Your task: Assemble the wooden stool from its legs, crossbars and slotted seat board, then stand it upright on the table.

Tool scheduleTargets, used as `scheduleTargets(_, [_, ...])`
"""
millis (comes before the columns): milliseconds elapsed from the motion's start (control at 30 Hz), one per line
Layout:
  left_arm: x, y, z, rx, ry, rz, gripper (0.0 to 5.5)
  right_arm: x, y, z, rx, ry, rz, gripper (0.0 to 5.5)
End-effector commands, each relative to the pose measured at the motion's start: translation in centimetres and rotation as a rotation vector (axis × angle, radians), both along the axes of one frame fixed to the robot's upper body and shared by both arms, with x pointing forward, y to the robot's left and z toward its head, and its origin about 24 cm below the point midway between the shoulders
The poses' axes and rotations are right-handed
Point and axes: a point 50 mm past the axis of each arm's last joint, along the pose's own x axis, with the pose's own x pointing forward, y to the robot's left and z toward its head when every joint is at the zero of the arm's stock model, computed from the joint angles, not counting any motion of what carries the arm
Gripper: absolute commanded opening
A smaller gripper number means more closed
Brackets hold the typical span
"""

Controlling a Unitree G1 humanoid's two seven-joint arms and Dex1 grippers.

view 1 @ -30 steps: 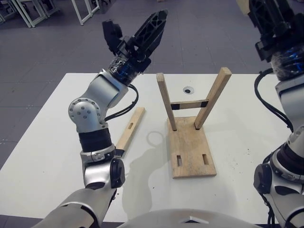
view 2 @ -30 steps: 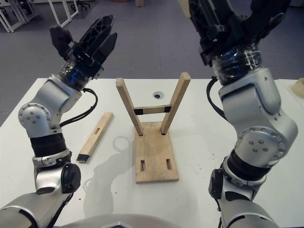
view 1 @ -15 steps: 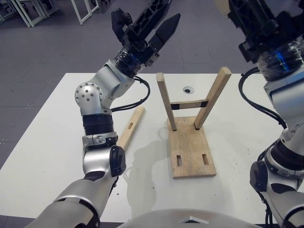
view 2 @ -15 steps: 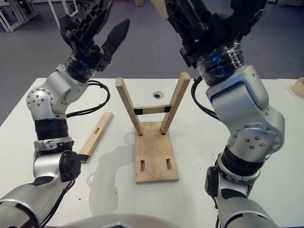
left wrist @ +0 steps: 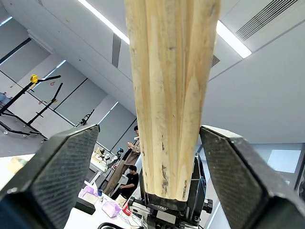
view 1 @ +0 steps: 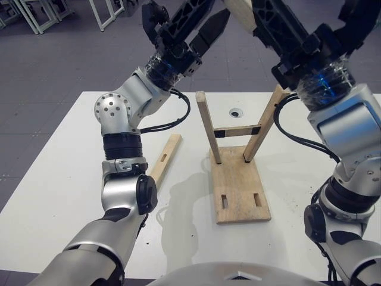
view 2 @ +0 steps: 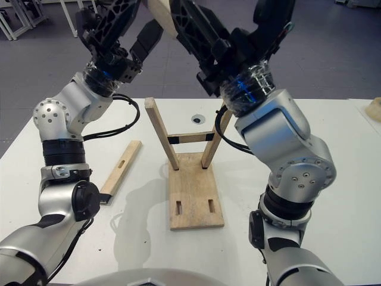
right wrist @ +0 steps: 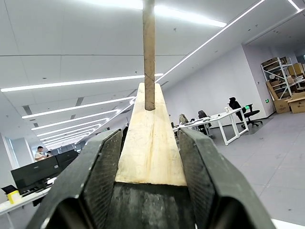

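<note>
R gripper (right wrist: 150,138) clamps leg (left wrist: 169,95) up high; L gripper (left wrist: 148,136) spread either side of it, no contact

An open-plan office or lab is indicated: ceiling strip lights (right wrist: 71,83), white desks (right wrist: 217,118), monitors (right wrist: 33,174) and shelved boxes (right wrist: 286,86) are noted.

left gripper (left wrist: 147,138): pads (left wrist: 62,176) were dark grey, woven pattern | right gripper (right wrist: 150,136): black | held leg (right wrist: 151,160): pale wood, straight grain | seat board (view 1: 240,193): tan | crossbar (view 1: 237,131): black bands at both ends | loose leg (view 1: 164,158) below left gripper: pale, black tip | table (view 1: 59,173): white
</note>
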Motion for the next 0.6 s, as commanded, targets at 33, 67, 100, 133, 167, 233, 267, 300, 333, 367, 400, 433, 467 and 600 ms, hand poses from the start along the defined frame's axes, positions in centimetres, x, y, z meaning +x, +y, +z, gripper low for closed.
scheduleTargets(33, [-0.2,-0.2,1.3,-0.023,-0.038,-0.031,3.85,-0.4,0.3,-0.1,0.014,0.014,0.046,1.93])
scheduleTargets(67, [-0.3,-0.1,1.4,-0.037,-0.043,-0.043,3.85,-0.4,0.4,-0.2,0.02,0.025,0.059,1.93])
scheduleTargets(100, [-0.5,0.0,1.5,-0.062,-0.048,-0.063,3.85,-0.5,0.5,-0.4,0.028,0.038,0.077,1.93])
scheduleTargets(133, [-0.6,0.2,1.6,-0.078,-0.051,-0.077,3.85,-0.6,0.6,-0.5,0.033,0.046,0.089,1.92])
scheduleTargets(167, [-0.7,0.3,1.6,-0.078,-0.054,-0.083,3.85,-0.6,0.6,-0.6,0.034,0.052,0.094,1.92])
scheduleTargets(233, [-0.9,0.5,1.6,-0.076,-0.056,-0.096,3.68,-0.4,0.4,-0.9,0.044,0.069,0.089,1.92])
scheduleTargets(267, [-1.0,0.6,1.5,-0.075,-0.056,-0.1,3.52,-0.4,0.2,-0.9,0.05,0.076,0.086,1.92])
scheduleTargets(300, [-1.1,0.7,1.5,-0.074,-0.057,-0.105,3.33,-0.2,0.0,-1.0,0.064,0.088,0.082,1.92])
scheduleTargets(333, [-1.2,0.9,1.3,-0.069,-0.057,-0.108,3.11,-0.1,-0.1,-1.1,0.078,0.101,0.08,1.92])
scheduleTargets(367, [-1.3,0.9,1.2,-0.06,-0.055,-0.11,2.95,0.0,-0.3,-1.2,0.09,0.114,0.08,1.92])
scheduleTargets(400, [-1.3,1.0,1.1,-0.052,-0.053,-0.108,2.8,0.1,-0.3,-1.3,0.093,0.124,0.084,1.92])
scheduleTargets(433, [-1.2,1.0,1.0,-0.045,-0.051,-0.101,2.63,0.0,-0.3,-1.5,0.094,0.134,0.091,1.92])
scheduleTargets(467, [-1.1,1.1,1.1,-0.043,-0.051,-0.091,2.45,-0.1,-0.3,-1.6,0.096,0.143,0.098,1.92])
scheduleTargets(600, [-1.0,1.6,1.3,-0.041,-0.055,-0.073,2.12,-0.1,-0.5,-1.9,0.096,0.163,0.101,1.92])
